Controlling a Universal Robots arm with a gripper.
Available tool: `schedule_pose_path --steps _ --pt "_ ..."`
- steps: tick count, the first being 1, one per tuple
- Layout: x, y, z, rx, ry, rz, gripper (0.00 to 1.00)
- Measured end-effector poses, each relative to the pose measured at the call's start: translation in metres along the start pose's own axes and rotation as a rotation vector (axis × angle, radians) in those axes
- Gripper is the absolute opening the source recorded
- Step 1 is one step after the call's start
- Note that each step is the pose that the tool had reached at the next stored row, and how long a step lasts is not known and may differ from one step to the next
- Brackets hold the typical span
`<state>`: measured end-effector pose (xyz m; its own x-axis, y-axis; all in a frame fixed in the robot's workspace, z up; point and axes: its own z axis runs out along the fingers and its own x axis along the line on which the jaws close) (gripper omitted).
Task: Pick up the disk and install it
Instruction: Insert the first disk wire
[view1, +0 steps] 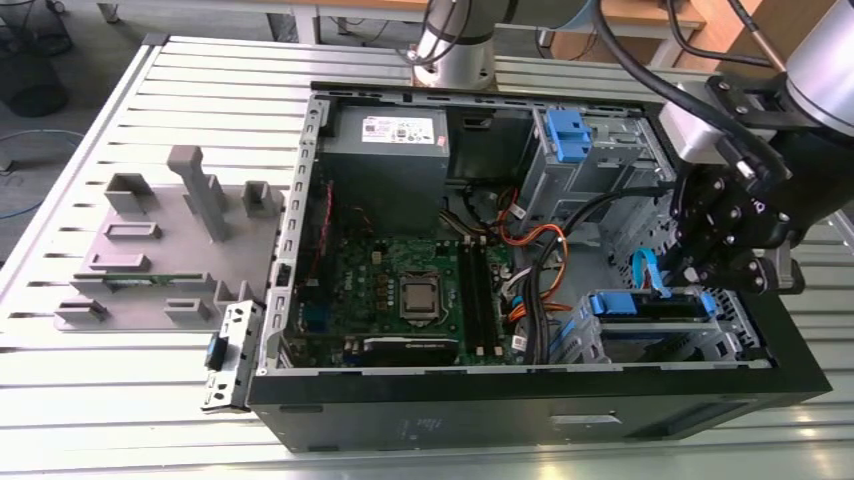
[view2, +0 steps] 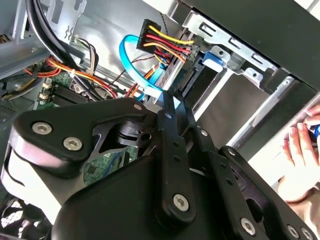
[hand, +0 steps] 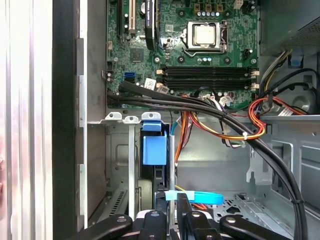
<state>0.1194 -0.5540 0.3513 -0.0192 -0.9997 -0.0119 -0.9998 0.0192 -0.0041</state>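
Observation:
The disk (view1: 643, 305) sits on edge in the lower drive bay of the open computer case (view1: 534, 400), at the exterior view's right. Its blue carrier tab (hand: 154, 149) faces the first wrist camera. My gripper (view1: 689, 283) reaches down into that bay from above. In both wrist views the two black fingers (hand: 160, 200) stand close together with none of the disk pinched between them, so the gripper (hand: 170, 197) is not shut on it. In the second wrist view the gripper (view2: 169, 97) meets the disk's (view2: 173, 71) end, next to a power plug (view2: 162, 40) and a blue data cable (view2: 131, 60).
Black and coloured cables (hand: 210, 112) cross the case beside the bay. Further in are the motherboard (view1: 414, 290), a grey power supply (view1: 387, 135) and an upper bay with another blue carrier (view1: 567, 135). A grey fixture (view1: 147, 250) stands on the slatted table. A person's hand (view2: 300, 145) rests outside the case.

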Motion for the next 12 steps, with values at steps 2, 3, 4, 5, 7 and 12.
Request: schedule_pose_path --steps 2,3,4,5,7,12 --pt "-0.0001 0.0 -0.0034 0.0 0.0 0.0 0.23" --pt "-0.0001 0.0 -0.005 0.0 -0.0001 0.0 0.23" --pt "-0.0001 0.0 -0.0066 0.0 -0.0001 0.0 0.23" --pt "-0.0001 0.0 -0.0075 0.0 -0.0001 0.0 0.23" --pt "-0.0001 0.0 -0.0074 0.0 -0.0003 0.0 0.23" --pt "-0.0001 0.0 -0.0077 0.0 -0.0001 0.0 0.23"
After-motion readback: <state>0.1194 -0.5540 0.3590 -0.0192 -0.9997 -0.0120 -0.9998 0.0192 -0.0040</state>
